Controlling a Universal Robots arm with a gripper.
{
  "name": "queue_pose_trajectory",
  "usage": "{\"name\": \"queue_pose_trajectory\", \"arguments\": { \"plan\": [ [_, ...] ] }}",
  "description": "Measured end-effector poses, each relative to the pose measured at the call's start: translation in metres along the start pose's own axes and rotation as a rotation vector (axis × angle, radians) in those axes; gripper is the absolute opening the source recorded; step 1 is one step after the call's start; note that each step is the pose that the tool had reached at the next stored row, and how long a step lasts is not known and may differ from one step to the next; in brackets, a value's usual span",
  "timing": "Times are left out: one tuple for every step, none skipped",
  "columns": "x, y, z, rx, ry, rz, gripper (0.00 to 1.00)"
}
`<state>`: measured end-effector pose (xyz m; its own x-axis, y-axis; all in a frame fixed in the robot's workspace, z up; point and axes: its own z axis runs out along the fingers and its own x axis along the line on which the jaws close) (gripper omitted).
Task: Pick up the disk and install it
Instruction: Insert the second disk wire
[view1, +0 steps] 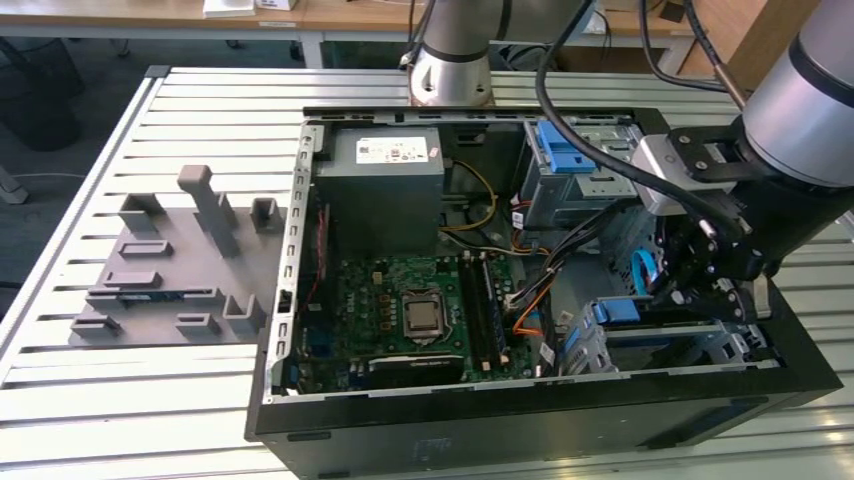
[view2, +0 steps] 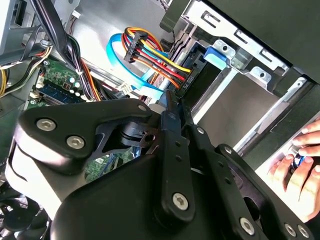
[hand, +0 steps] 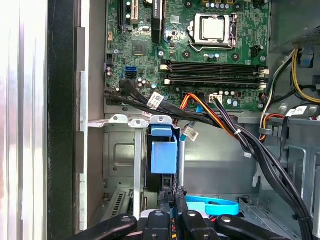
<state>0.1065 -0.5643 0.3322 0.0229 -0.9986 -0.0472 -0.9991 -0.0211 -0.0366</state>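
The disk (hand: 163, 156) stands edge-on inside the metal drive cage (hand: 120, 160) of the open computer case, its blue plastic rail facing out. In the exterior view the disk (view1: 621, 311) sits in the lower cage at the case's right. My gripper (hand: 173, 196) is shut, its fingertips pressed together just at the disk's near end; I cannot tell whether they touch it. In the second wrist view my gripper (view2: 172, 105) points at the dark disk (view2: 207, 70) with its blue tab, beside a cable plug.
Bundled cables (hand: 225, 125) and a blue flat cable (hand: 210, 205) cross beside the cage. The motherboard (view1: 414, 300) and the grey power-supply box (view1: 387, 175) fill the case. A grey fixture (view1: 174, 270) lies on the table. A person's hand (view2: 300, 160) shows beyond the case.
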Motion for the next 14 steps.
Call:
{"name": "queue_pose_trajectory", "arguments": {
  "plan": [
    [0.0000,0.0000,0.0001,0.0000,-0.0001,0.000,0.16],
    [0.0000,0.0000,0.0002,0.0000,-0.0001,0.000,0.16],
    [0.0000,0.0000,0.0003,0.0000,-0.0001,0.000,0.16],
    [0.0000,0.0000,0.0002,0.0000,-0.0001,0.000,0.16],
    [0.0000,0.0000,0.0003,0.0000,-0.0002,0.000,0.17],
    [0.0000,0.0000,0.0003,0.0000,-0.0002,0.000,0.17],
    [0.0000,0.0000,0.0003,0.0000,-0.0002,0.000,0.17],
    [0.0000,0.0000,0.0003,0.0000,-0.0002,0.000,0.23],
    [0.0000,0.0000,0.0003,0.0000,-0.0001,0.000,0.23],
    [0.0000,0.0000,0.0003,0.0000,-0.0002,0.000,0.23],
    [0.0000,0.0000,0.0003,0.0000,-0.0002,0.000,0.23],
    [0.0000,0.0000,0.0003,0.0000,-0.0001,0.000,0.23],
    [0.0000,0.0000,0.0003,0.0000,-0.0001,0.000,0.23],
    [0.0000,0.0000,0.0003,0.0000,-0.0003,0.000,0.23]
  ]
}}
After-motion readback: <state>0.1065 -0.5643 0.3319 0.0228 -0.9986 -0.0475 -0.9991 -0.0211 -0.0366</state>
